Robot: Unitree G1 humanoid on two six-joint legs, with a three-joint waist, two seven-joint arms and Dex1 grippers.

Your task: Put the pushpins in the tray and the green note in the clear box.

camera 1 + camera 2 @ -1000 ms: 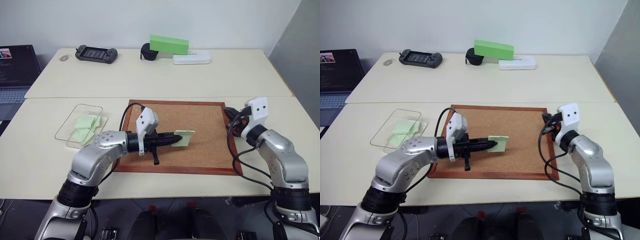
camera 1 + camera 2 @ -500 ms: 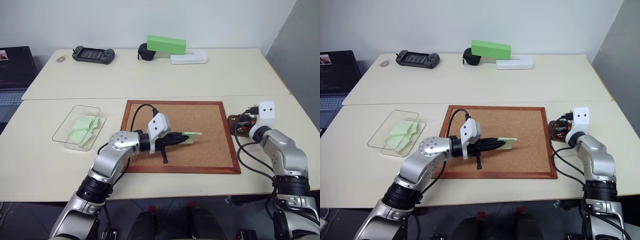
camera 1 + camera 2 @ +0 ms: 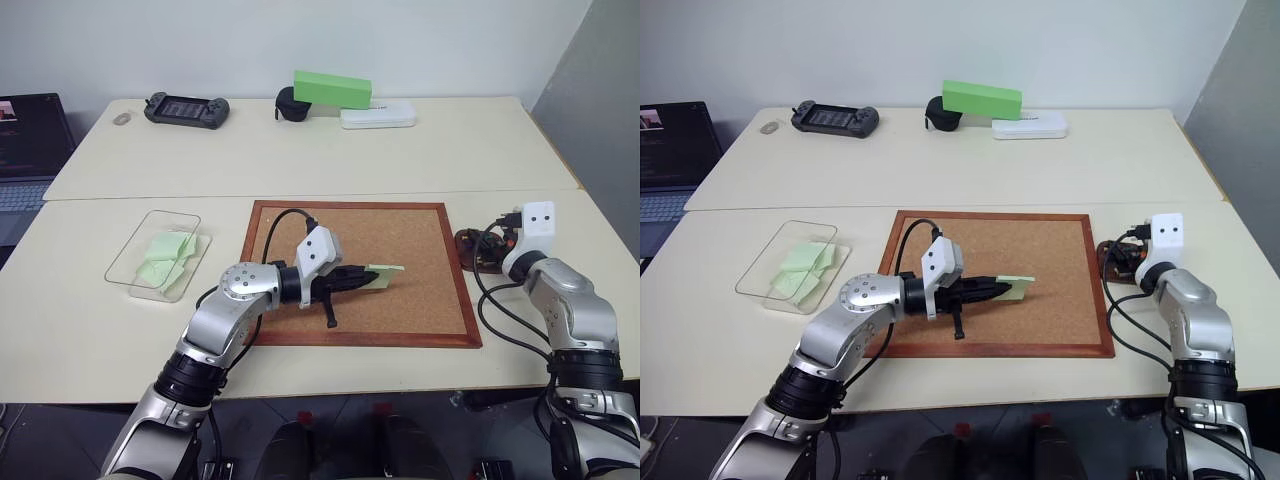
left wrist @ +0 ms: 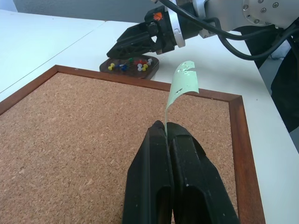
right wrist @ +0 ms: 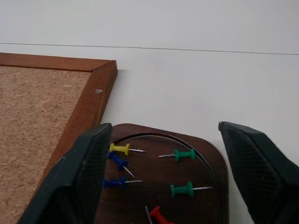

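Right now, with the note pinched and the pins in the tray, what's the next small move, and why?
Probably lift the left gripper and carry the green note toward the clear box. The note is pinched by one edge and curls free above the corkboard, while the right gripper stands open over the tray with pushpins lying inside.

The tray (image 5: 161, 186) beside the corkboard (image 5: 42, 107) is cut off by the right wrist view's lower edge, so its near half and part of a red pin (image 5: 158, 216) are lost. From the head views the pins in the tray are too small to tell apart, and the right gripper (image 3: 487, 250) hides most of it. The laptop (image 3: 668, 160), far left of the corkboard, is cropped by the frame edge
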